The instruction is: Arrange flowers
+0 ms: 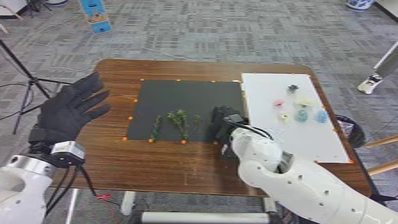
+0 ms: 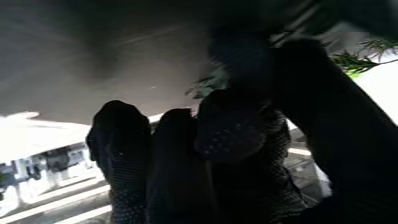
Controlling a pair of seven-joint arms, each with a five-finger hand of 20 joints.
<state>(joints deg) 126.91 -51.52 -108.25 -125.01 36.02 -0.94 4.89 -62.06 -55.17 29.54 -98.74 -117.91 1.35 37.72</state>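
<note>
Level over the table's left edge, my left hand (image 1: pixel 69 110) is open, its fingers straight. My right hand (image 1: pixel 227 125) is low over the right edge of the black board (image 1: pixel 164 92). Several green sprigs (image 1: pixel 178 121) lie on the board's lower half, left of that hand. In the right wrist view, small green leaves (image 2: pixel 206 86) show beside my right hand (image 2: pixel 233 135), and a needle-like sprig (image 2: pixel 355 61) is farther off. Whether the hand holds a stem is hidden. On the white board (image 1: pixel 275 132) are a pink flower (image 1: pixel 278 102), a pale yellow flower (image 1: pixel 304 101) and blue-green pieces (image 1: pixel 302 116).
A dark green piece (image 1: pixel 292 88) lies near the white board's far end. Orange markers line the boards' edges on the brown table (image 1: pixel 160 172). A black tripod (image 1: pixel 34 80) stands beyond the left side, and a dark bin (image 1: pixel 353 132) stands beyond the right side.
</note>
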